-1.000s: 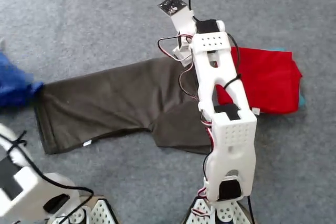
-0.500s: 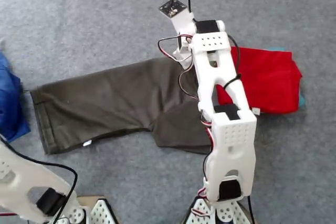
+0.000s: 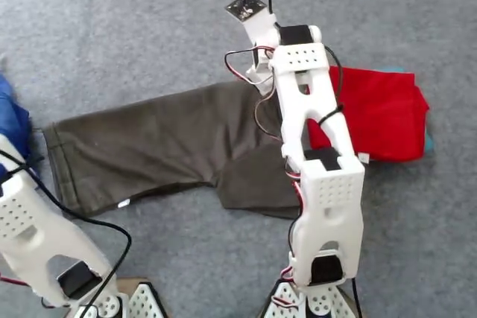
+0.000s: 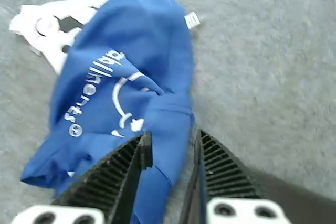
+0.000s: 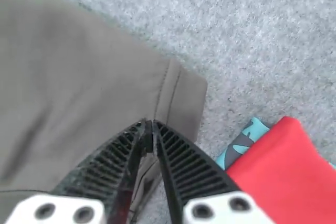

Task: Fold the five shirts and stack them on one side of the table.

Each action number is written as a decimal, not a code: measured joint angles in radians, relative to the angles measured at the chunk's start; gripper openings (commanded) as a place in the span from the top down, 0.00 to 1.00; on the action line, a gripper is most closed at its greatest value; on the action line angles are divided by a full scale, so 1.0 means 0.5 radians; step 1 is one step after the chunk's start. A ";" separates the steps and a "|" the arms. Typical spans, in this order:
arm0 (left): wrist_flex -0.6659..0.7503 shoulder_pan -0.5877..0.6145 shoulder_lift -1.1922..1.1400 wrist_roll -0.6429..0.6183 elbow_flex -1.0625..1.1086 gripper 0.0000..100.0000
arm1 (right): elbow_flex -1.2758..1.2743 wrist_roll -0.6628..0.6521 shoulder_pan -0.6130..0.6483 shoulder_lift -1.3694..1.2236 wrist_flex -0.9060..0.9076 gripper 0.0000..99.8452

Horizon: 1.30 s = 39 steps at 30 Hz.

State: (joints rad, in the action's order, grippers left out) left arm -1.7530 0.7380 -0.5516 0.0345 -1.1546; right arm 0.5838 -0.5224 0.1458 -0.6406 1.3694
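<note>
A dark brown shirt (image 3: pixel 164 147) lies spread across the middle of the table. My right gripper (image 5: pixel 153 128) is at its far edge beside a sleeve hem (image 5: pixel 181 95), shut with its empty tips just above the brown cloth. To the right lies a folded red shirt (image 3: pixel 384 113) on a teal one (image 5: pixel 242 140). A crumpled blue shirt (image 4: pixel 123 87) with white print sits at the table's left edge (image 3: pixel 10 128). My left gripper (image 4: pixel 170 148) is part open above it, holding nothing.
The right arm (image 3: pixel 313 132) stretches from the near edge over the brown shirt and part of the red one. The left arm (image 3: pixel 33 229) stands at the near left corner. A white plastic part (image 4: pixel 50 24) lies beside the blue shirt. Grey cloth covers the table (image 3: pixel 134 42).
The blue shirt has been drawn left, away from the brown shirt. The left arm has swung up into the near left corner. The right arm has barely moved.
</note>
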 measured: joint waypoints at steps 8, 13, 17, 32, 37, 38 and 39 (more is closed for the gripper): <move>0.196 -0.101 -0.043 0.000 0.718 0.85 | 0.000 0.000 0.000 0.000 0.000 0.99; 0.727 0.077 -0.218 0.000 1.148 0.85 | 0.000 0.000 0.000 0.000 0.000 0.99; 1.025 0.209 -0.399 -0.006 1.209 0.85 | 0.000 0.000 0.000 0.000 0.000 0.99; 0.908 0.384 -0.595 -0.221 0.377 0.76 | 0.000 0.000 0.000 0.000 0.000 0.99; 0.396 0.242 -0.595 -0.129 -0.046 0.76 | 0.000 0.000 0.000 0.000 0.000 0.99; 0.288 0.206 -0.595 -0.126 -0.169 0.76 | 0.000 0.000 0.000 0.000 0.000 0.99; 0.190 0.172 -0.595 -0.120 -0.307 0.76 | 0.000 0.000 0.000 0.000 0.000 0.99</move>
State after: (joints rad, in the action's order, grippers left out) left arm -1.6579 0.8239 -0.8493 -0.0253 -1.3080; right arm 0.5838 -0.5224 0.1458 -0.6406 1.3694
